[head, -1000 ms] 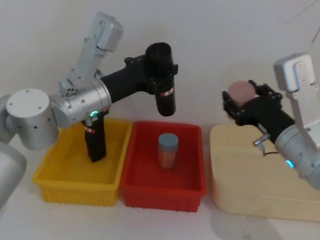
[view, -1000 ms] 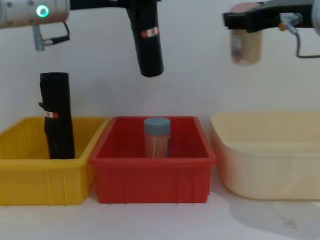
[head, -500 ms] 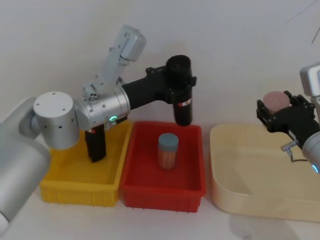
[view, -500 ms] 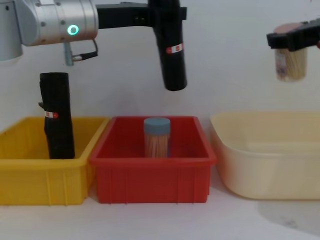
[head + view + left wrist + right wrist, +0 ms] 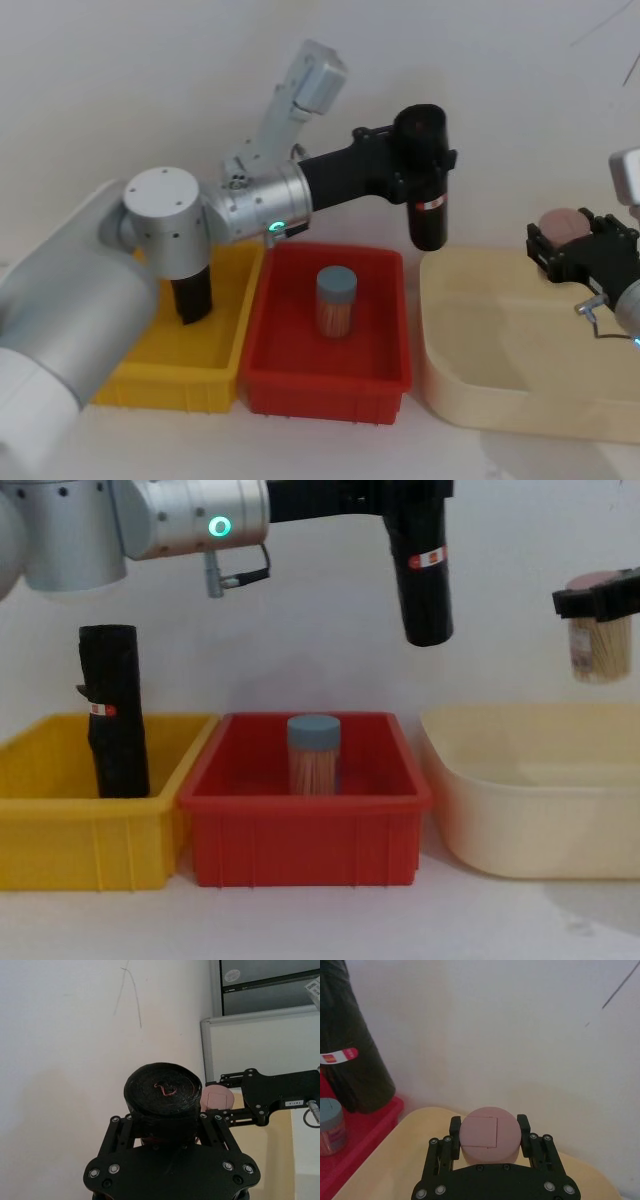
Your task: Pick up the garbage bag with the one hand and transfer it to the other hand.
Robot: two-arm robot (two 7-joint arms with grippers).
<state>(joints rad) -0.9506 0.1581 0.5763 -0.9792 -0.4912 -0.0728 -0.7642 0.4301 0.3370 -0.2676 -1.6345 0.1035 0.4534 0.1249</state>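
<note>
Garbage bag (image 5: 430, 215) hangs upright, clamped in the left gripper (image 5: 424, 165), lifted but well apart from the right gripper (image 5: 572, 248), itself closed on what looks like a pink-lidded toothpick jar (image 5: 562, 222); handover not yet done.

The head camera looks steeply down on the red rectangular plastic bin (image 5: 325, 395) from its near side. The chest camera sits lower, facing that bin's front wall nearly level, and both frame it whole. Each wrist camera rides close behind its own end effector: from the left end effector (image 5: 162, 1121) it looks past the black cylindrical garbage-bag roll (image 5: 162, 1087) to the right end effector (image 5: 216, 1099) and its pink-lidded jar (image 5: 480, 1132), and the right camera catches the red bin's corner.
</note>
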